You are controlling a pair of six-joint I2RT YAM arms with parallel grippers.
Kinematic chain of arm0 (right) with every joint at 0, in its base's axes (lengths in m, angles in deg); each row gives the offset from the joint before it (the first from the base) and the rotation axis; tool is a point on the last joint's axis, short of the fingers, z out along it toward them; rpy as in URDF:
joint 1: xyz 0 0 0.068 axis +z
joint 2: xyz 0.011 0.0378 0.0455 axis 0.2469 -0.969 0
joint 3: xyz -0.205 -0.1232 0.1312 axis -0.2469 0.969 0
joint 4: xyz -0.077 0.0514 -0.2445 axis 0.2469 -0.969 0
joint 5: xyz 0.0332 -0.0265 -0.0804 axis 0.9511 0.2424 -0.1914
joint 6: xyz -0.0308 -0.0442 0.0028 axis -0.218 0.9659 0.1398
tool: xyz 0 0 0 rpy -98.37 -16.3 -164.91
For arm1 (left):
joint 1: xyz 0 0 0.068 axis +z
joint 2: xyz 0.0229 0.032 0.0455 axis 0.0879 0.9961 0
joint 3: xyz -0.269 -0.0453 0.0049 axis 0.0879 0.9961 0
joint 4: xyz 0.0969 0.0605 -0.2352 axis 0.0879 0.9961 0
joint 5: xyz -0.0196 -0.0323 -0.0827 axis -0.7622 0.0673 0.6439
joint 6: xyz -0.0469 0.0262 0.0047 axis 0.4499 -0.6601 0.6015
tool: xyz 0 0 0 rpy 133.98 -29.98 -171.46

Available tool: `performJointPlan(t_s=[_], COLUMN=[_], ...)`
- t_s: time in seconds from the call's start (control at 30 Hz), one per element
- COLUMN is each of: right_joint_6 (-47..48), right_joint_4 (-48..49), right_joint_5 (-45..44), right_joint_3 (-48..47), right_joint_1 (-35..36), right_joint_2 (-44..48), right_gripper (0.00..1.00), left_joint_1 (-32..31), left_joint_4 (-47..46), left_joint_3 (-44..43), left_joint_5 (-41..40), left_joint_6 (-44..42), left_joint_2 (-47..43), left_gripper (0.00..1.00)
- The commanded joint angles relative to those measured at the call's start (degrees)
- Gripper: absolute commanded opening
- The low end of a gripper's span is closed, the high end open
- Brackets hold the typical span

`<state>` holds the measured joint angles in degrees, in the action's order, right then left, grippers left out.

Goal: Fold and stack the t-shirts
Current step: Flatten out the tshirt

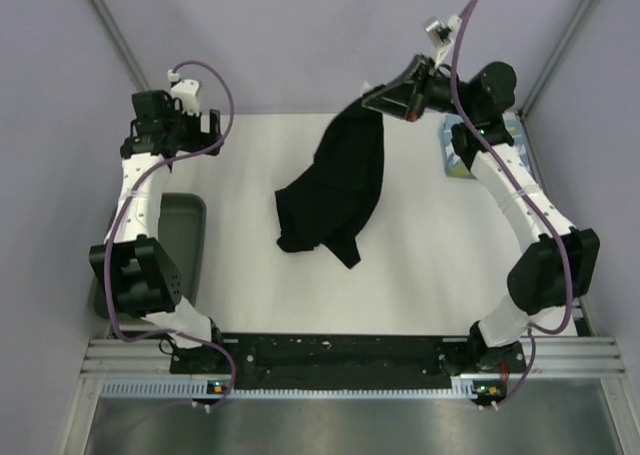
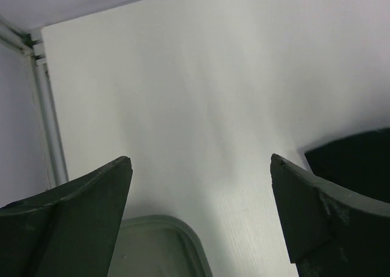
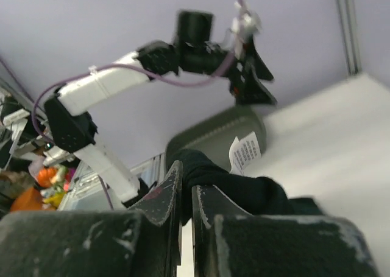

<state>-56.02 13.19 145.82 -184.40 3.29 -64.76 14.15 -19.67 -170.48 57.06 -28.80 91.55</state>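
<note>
Right pincer [image 3: 187, 179]: fingers pressed together on a bunched edge of the black t-shirt [image 3: 244, 192], raised above the far right part of the table [image 1: 250, 295].
Black t-shirt [image 1: 335, 185]: hangs from the right pincer [image 1: 378, 100] in a crumpled drape. Its lower end spreads toward the middle of the table, though whether it touches the table is unclear.
White label [image 3: 245, 152]: a care tag sticking up from the fabric just beyond the fingertips.
Left pincer [image 2: 201, 161]: fingers wide apart with nothing between them, held over the far left of the table [image 2: 201, 76].
Light blue t-shirt [image 1: 455, 163]: lies at the far right edge of the table, mostly hidden under the right arm.
Dark green tray [image 1: 190, 225]: on the left side of the table beside the left arm, well apart from both shirts.
</note>
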Motion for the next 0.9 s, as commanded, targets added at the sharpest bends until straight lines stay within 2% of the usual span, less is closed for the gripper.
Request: performJointPlan(t_s=[0.0, 0.07, 0.13, 0.23, 0.3, 0.5, 0.57, 0.6, 0.67, 0.7, 0.8, 0.87], right_joint_6=[-3.97, -1.53, 6.88, 26.81, 35.20, 37.51, 39.26, 39.79, 40.67, 40.85, 40.94, 41.90], right_joint_4=[4.76, 3.81, -4.15, -31.81, -40.29, -47.44, -49.19, -50.51, -53.49, -55.68, -59.48, -59.31], right_joint_5=[1.83, -0.10, -3.17, -15.09, -23.37, -43.32, -48.95, -51.59, -57.21, -59.94, -61.90, -63.38], right_joint_3=[20.58, 29.38, 34.16, 32.69, 31.19, 27.59, 25.14, 23.29, 19.34, 16.80, 13.17, 14.39], right_joint_1=[-9.04, -13.61, -17.31, -19.69, -20.04, -24.35, -24.44, -24.44, -24.44, -24.44, -24.00, -21.82], right_joint_2=[7.10, 10.00, 11.85, 12.21, 11.51, 7.12, 4.84, 3.61, 0.01, -1.14, -1.86, 0.77], right_gripper=[0.00, 0.00, 0.00, 0.00, 0.00, 0.01, 0.09, 0.17, 0.52, 0.62, 0.74, 0.75], left_joint_1=[-6.27, -11.10, -16.11, -22.53, -26.75, -34.76, -35.82, -36.26, -37.31, -37.75, -38.98, -39.51], left_joint_4=[1.78, 2.83, 5.29, 9.77, 10.75, 8.29, 8.37, 8.90, 9.34, 9.43, 8.99, 8.55], left_joint_3=[3.26, 5.72, 7.75, 9.60, 11.70, 17.25, 17.25, 16.99, 17.07, 17.34, 18.74, 19.62], left_joint_5=[4.31, 2.82, 2.55, 2.29, 1.33, -5.88, -7.02, -7.81, -9.22, -9.58, -10.37, -11.07], left_joint_6=[-4.64, -7.19, -10.18, -12.65, -13.61, -15.64, -15.38, -15.29, -15.11, -15.03, -15.20, -15.20], left_joint_2=[-4.02, -4.90, -5.17, -4.20, -3.41, -0.08, 1.68, 2.73, 4.76, 5.55, 7.13, 7.49], left_gripper=[0.98, 0.98, 0.97, 0.91, 0.89, 0.93, 0.93, 0.94, 0.94, 0.94, 0.94, 0.94])
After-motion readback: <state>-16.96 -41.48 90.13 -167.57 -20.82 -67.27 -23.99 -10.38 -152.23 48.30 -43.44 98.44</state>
